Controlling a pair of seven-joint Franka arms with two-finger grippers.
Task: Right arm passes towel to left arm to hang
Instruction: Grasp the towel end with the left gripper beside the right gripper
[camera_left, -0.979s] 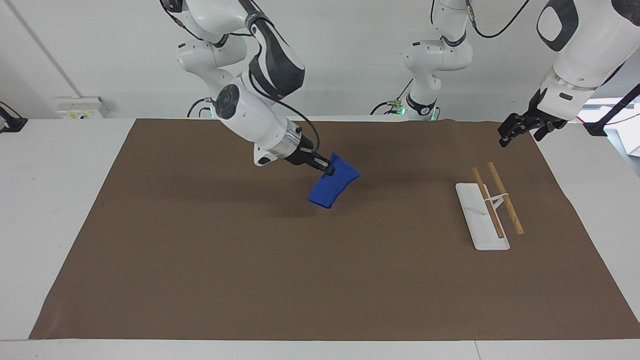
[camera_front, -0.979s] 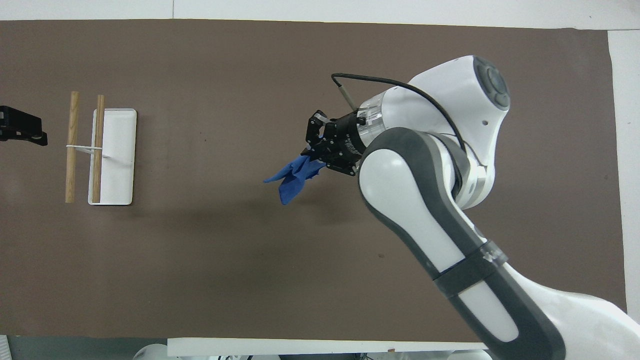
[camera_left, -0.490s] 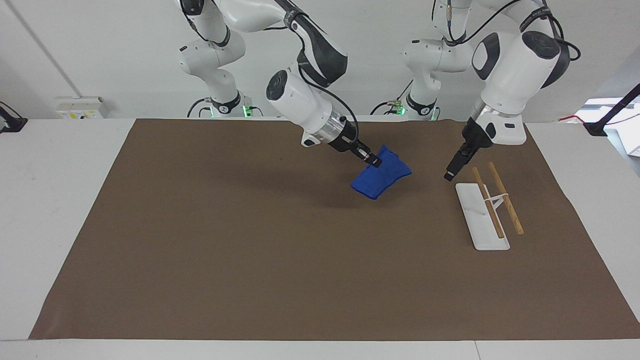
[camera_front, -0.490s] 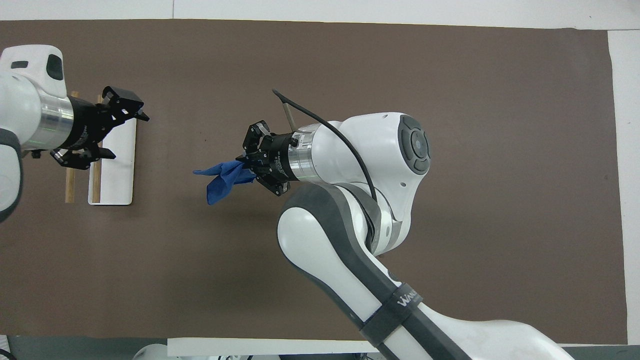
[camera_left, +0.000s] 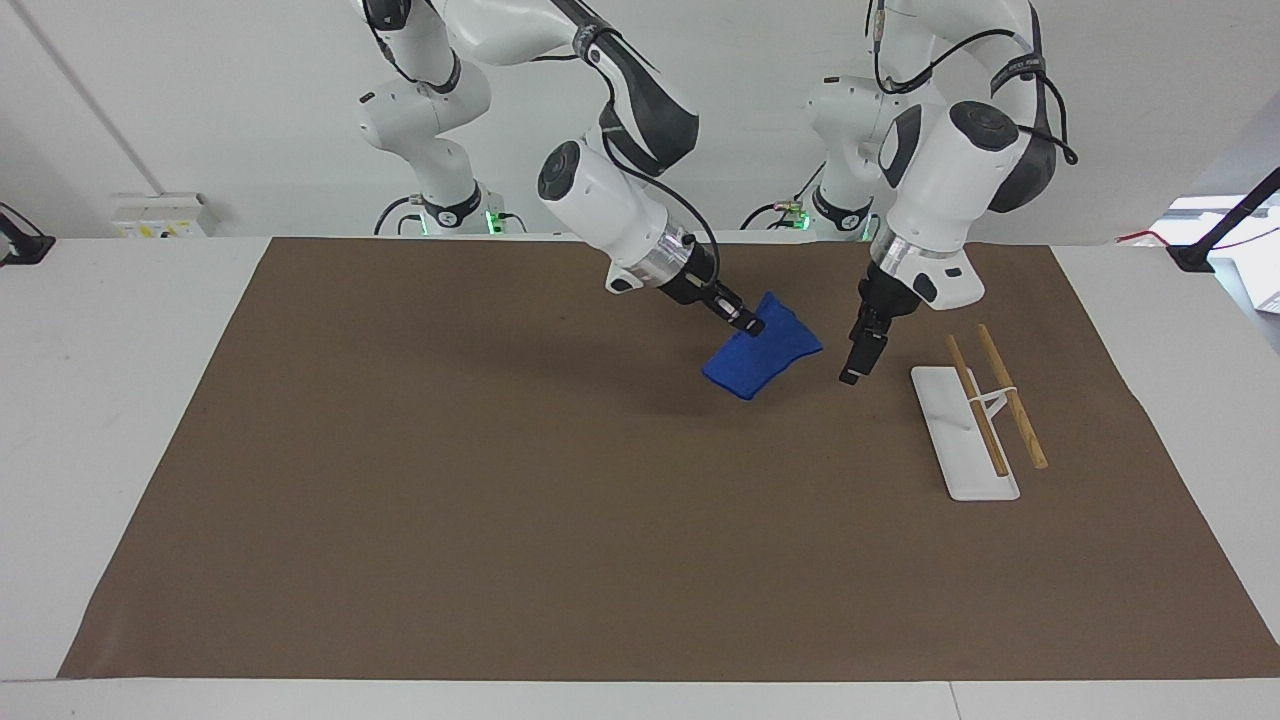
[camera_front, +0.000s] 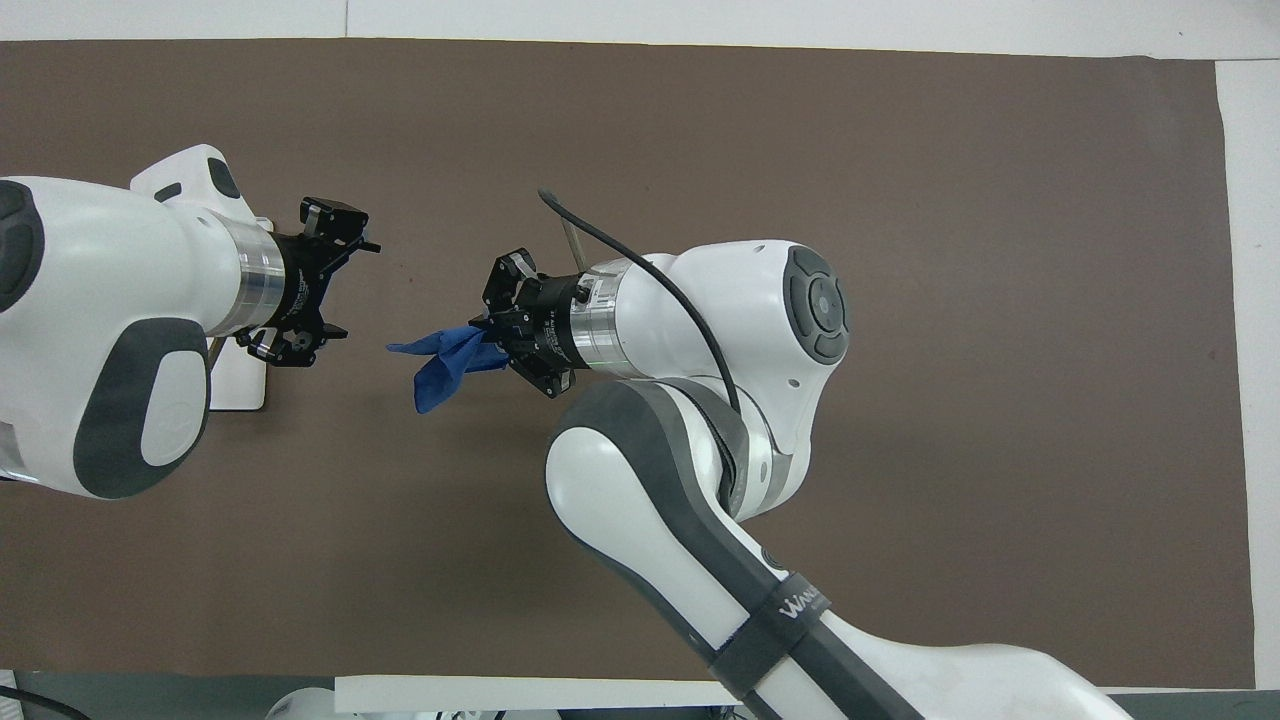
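Observation:
My right gripper (camera_left: 745, 322) is shut on one corner of the blue towel (camera_left: 765, 355) and holds it in the air over the middle of the brown mat; the towel hangs slanted below the fingers. In the overhead view the right gripper (camera_front: 490, 330) and the towel (camera_front: 440, 358) show at mid-mat. My left gripper (camera_left: 852, 368) is open and empty, pointing down, beside the towel with a small gap to its free edge. In the overhead view the left gripper (camera_front: 352, 290) has its fingers spread and faces the towel.
A white rack base (camera_left: 960, 440) with two wooden rails (camera_left: 1012, 400) stands on the brown mat (camera_left: 500, 500) toward the left arm's end. In the overhead view my left arm covers most of the rack (camera_front: 238, 385).
My left gripper has moved from over the rack toward the towel and lower. My right gripper with the towel has hardly moved in the last half second.

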